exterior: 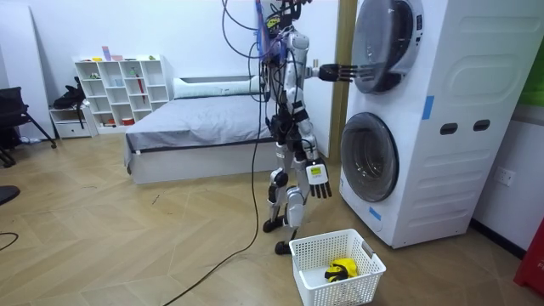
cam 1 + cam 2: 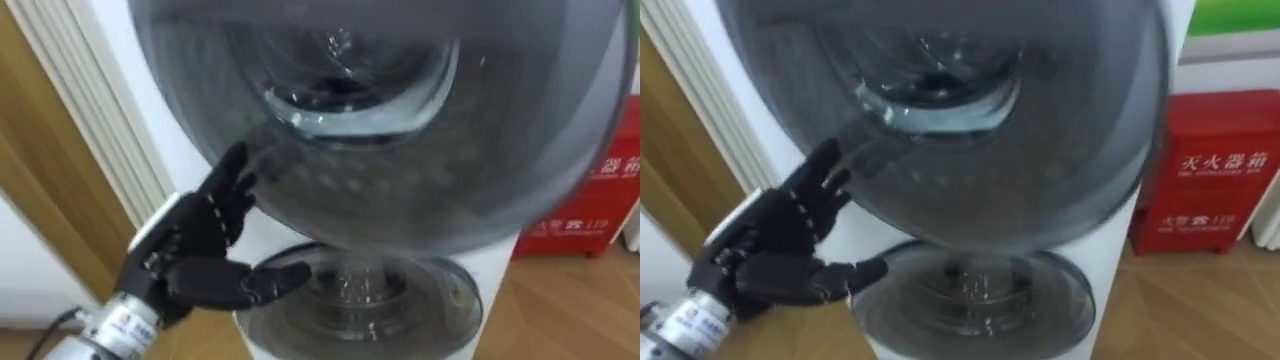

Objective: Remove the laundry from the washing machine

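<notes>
Two washing machines are stacked; I stand facing them. The upper machine's round dark door (image 2: 400, 120) with its glass bowl (image 2: 350, 95) is close before me, and in the room view the door (image 1: 384, 47) looks slightly ajar. My left hand (image 2: 205, 235) is raised with straight fingers lying against the door's left edge, thumb pointing right below it; it holds nothing. The lower machine's door (image 2: 360, 295) is closed. My right hand (image 1: 319, 180) hangs open by my hip. Clothes inside the drum are hidden behind the glass.
A white basket (image 1: 299, 248) stands on the wooden floor by my feet, with a yellow and black item (image 1: 342, 269) in it. A red cabinet (image 2: 590, 200) stands right of the machines. A bed (image 1: 195, 127) and a white shelf (image 1: 119, 89) lie behind me.
</notes>
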